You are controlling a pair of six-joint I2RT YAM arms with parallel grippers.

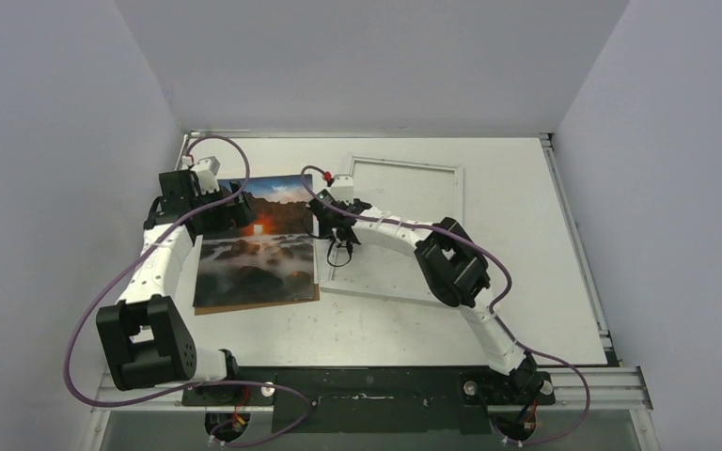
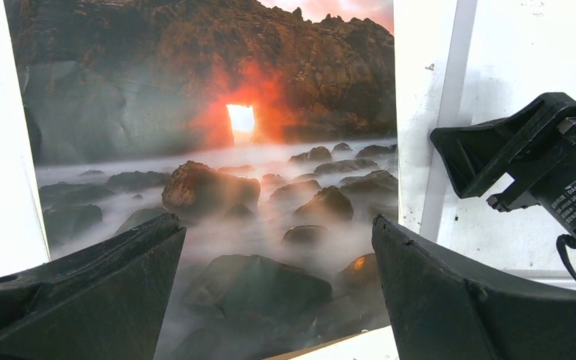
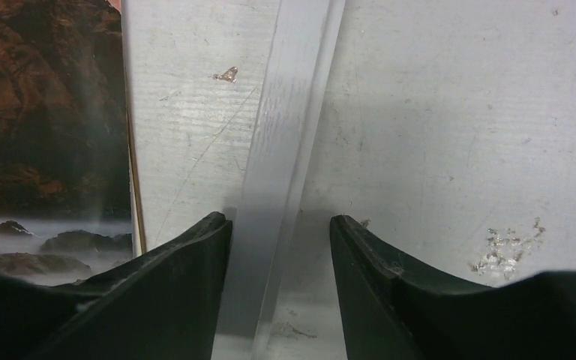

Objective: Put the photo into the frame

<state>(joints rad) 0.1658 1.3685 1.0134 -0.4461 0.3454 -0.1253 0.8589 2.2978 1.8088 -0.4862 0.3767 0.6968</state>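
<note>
The photo (image 1: 258, 254), a sunset over dark rocks and misty water, lies flat on a brown board (image 1: 316, 295) at left-centre of the table. To its right lies the white frame (image 1: 404, 163). My left gripper (image 1: 238, 211) hovers open over the photo's far left part; in its wrist view the fingers (image 2: 276, 223) stand wide above the photo (image 2: 217, 135) with nothing between them. My right gripper (image 1: 340, 246) is down at the frame's left rail. Its jaws (image 3: 279, 221) straddle that rail (image 3: 292, 90), the left finger at the rail's edge, the right one a gap away.
The white table (image 1: 526, 244) lies between grey walls, with a metal rail along its right edge (image 1: 578, 244). A brown board edge (image 3: 133, 187) shows beside the photo (image 3: 45, 112). The right arm's wrist (image 2: 540, 157) sits close to the left gripper, just beyond the frame rail (image 2: 442, 135).
</note>
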